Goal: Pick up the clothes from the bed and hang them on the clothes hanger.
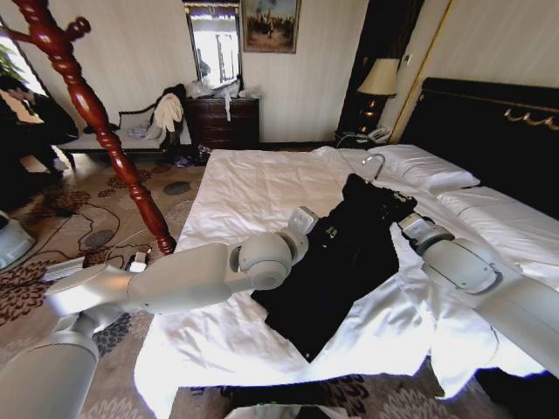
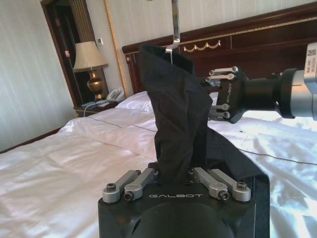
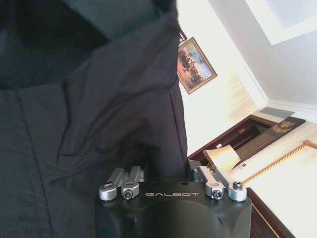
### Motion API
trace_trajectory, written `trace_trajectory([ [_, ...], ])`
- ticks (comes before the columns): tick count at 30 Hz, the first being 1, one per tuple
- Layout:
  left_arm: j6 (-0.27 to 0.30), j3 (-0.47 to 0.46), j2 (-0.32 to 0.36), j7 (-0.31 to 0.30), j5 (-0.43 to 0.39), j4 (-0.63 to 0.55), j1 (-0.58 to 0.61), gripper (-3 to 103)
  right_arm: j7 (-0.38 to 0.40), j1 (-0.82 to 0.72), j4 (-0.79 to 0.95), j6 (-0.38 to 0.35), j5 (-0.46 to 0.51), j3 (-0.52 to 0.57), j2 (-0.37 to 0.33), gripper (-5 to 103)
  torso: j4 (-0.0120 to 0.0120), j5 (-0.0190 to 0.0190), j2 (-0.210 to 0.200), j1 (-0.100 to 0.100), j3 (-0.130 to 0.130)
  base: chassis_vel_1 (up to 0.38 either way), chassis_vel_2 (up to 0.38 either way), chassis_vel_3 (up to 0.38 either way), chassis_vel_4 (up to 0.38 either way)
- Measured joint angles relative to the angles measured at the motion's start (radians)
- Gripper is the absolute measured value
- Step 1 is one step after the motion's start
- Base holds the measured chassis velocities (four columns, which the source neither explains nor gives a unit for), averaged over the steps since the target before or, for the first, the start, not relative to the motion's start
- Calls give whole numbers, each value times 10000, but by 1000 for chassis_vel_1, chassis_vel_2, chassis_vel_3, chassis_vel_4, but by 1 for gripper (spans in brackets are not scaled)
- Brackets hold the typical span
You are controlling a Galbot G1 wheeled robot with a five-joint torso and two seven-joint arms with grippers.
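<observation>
The clothes (image 1: 336, 262), one limp black garment, lie partly lifted over the white bed (image 1: 244, 188), the lower part spread on the sheet and the upper end drawn up toward the pillows. The left tool (image 2: 176, 174) is closed on a bunch of the black fabric, which rises from between its fingers in a soft, creased column. The right tool (image 3: 168, 173) is pressed into folds of the same cloth and is opening near the upper end. A thin silver hook (image 1: 376, 162) pokes up above the raised end, so the clothes hanger seems to be inside the garment already; its body is hidden by the cloth. The fabric looks light, floppy and a little slick, so it will sag and slide rather than hold any shape. Judging by that, the firmest holds are at thick seams near the collar and shoulders, not loose mid-panel cloth
</observation>
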Motion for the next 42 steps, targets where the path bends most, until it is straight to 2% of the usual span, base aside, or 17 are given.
trace_trajectory([
  [1, -4, -3, 5, 3, 58, 10, 10, 19, 66, -19, 2, 0, 41, 6, 0, 47, -1, 0, 0, 0, 0, 0, 0, 0, 0],
  [3, -5, -3, 6, 7, 77, 12, 15, 19, 88, -23, 2, 0, 53, 6, 0, 47, -1, 1, 0, 0, 0, 0, 0, 0, 0],
  [6, -20, -5, 18, 25, 126, 2, 76, 18, 233, -52, 40, -1, 164, 10, 20, 64, 1, 1, 0, 0, 0, 0, 0, 0, 0],
  [8, -23, -12, 28, 26, 127, -5, 88, 18, 257, -62, 57, 0, 201, 17, 21, 64, 0, 1, 0, 0, 0, 0, 0, 0, 0],
  [11, -56, -66, 137, 28, 128, -45, 160, 18, 348, -160, 152, 51, 384, 103, 23, 80, 0, 0, 0, 0, 0, 0, 0, 0, 0],
  [14, -66, -104, 192, 28, 128, -62, 195, 18, 351, -242, 198, 185, 440, 144, 14, 85, 1, 1, 0, 0, 0, 0, 0, 0, 0],
  [15, -88, -146, 261, 42, 128, -95, 226, 18, 361, -329, 253, 276, 492, 194, 7, 95, 1, 0, 0, 0, 0, 0, 0, 0, 0],
  [17, -151, -174, 335, 74, 118, -167, 265, 18, 420, -393, 296, 309, 548, 226, 7, 99, 0, 1, 0, 0, 0, 0, 0, 0, 0],
  [23, -238, -307, 569, 75, 75, -373, 356, 18, 633, -592, 279, 644, 919, 391, 38, 100, 1, 0, 0, 0, 0, 0, 0, 0, 0],
  [27, -324, -486, 788, 76, 9, -475, 383, 18, 1003, -832, 314, 826, 1514, 619, 132, 100, 0, 0, 0, 0, 0, 0, 0, 0, 0],
  [32, -652, -604, 1013, 157, -47, -560, 422, 18, 1441, -1233, 366, 862, 1876, 961, 273, 100, 0, -1, 0, 0, 0, 0, 0, 0, 0],
  [38, -832, -1011, 1522, 202, -171, -734, 648, 18, 1911, -1697, 438, 938, 2380, 1375, 729, 100, 0, -1, 0, 0, 0, 0, 0, 0, 0],
  [41, -875, -1450, 2227, 141, -575, -1058, 746, 18, 2326, -1986, 589, 1071, 3160, 1694, 1137, 100, -3, -2, 0, 0, 0, 0, 0, 0, 0],
  [42, -875, -1450, 2227, 141, -575, -1058, 746, 18, 2326, -1986, 589, 1071, 3160, 1694, 1137, 100, -3, -2, 0, 0, 0, 0, 0, 0, 0],
])
